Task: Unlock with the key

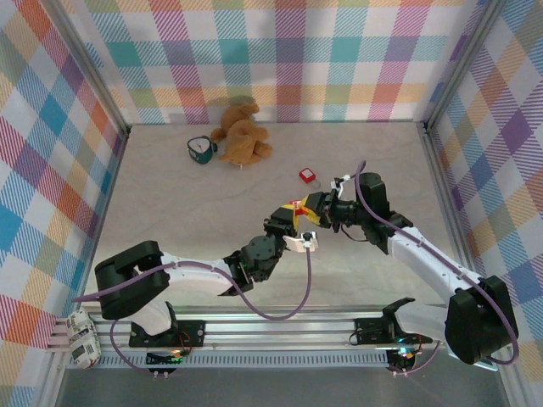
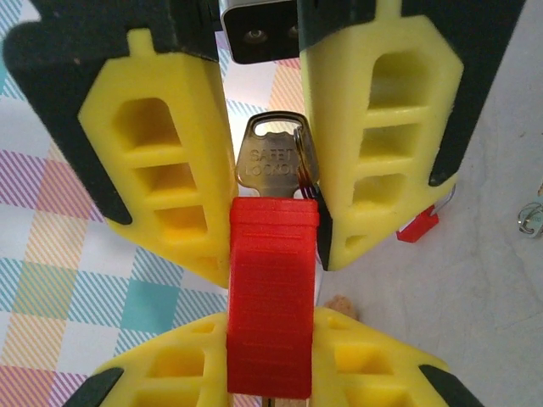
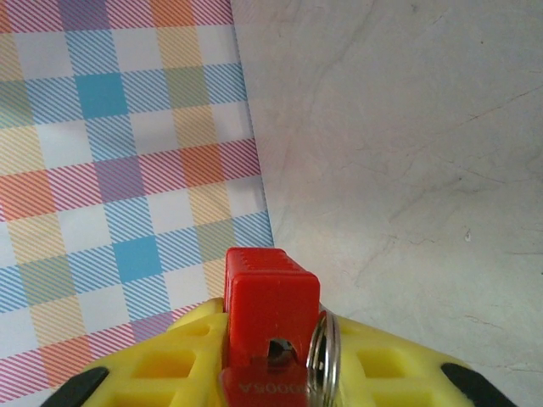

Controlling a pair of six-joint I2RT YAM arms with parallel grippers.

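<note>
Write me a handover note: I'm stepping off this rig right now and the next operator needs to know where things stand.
Left claw: shut on the red padlock, held between the two arms over mid-table.
Right claw: closing on the head of the key, fingers at both its sides.
Done: the key sits in the padlock's keyway.
Left: turn the key and free the shackle; whether it has been turned at all cannot be told.
A second red padlock lies apart on the table, farther back.

Robot test cell suggested: plaid-papered walls [image 1: 339, 59] across upper frame, grey tabletop [image 1: 170, 195] enclosed, aluminium mounting rail [image 1: 339, 326] along bottom.
</note>
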